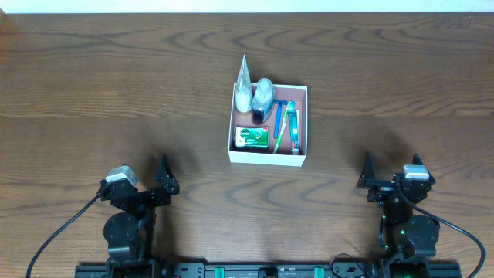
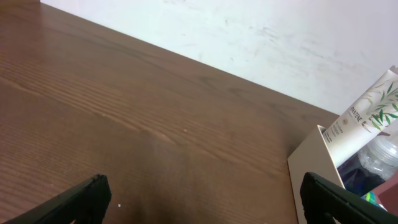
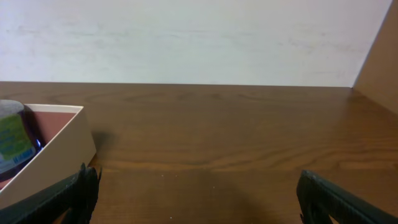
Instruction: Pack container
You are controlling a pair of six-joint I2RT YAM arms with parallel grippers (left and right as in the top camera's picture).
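Nearest the robot, both arms sit low at the near edge of the table [image 1: 116, 93], well apart from the work; the left gripper [image 2: 205, 190] has its claw spread wide with nothing but bare wood between the dark fingers; the right gripper [image 3: 196, 190] is spread just as wide and likewise carries nothing; each wrist view catches only a corner of the box off to one side. Farther out, near the middle of the table, stands the container [image 1: 266, 159], upright and open-topped, and it already holds the toiletries: a green packet [image 1: 253, 137] lies flat in the near left part; a blue razor [image 1: 278, 127] and a green tube [image 1: 292, 127] lie side by side along the right; a clear bottle [image 1: 264, 94] stands at the far side; a white tube [image 1: 244, 85] leans up out of the far left corner, its tip above the wall. No loose item shows on the wood around the box, and no lid is in view; the packing looks finished or all but finished, with nothing obvious left to fetch.
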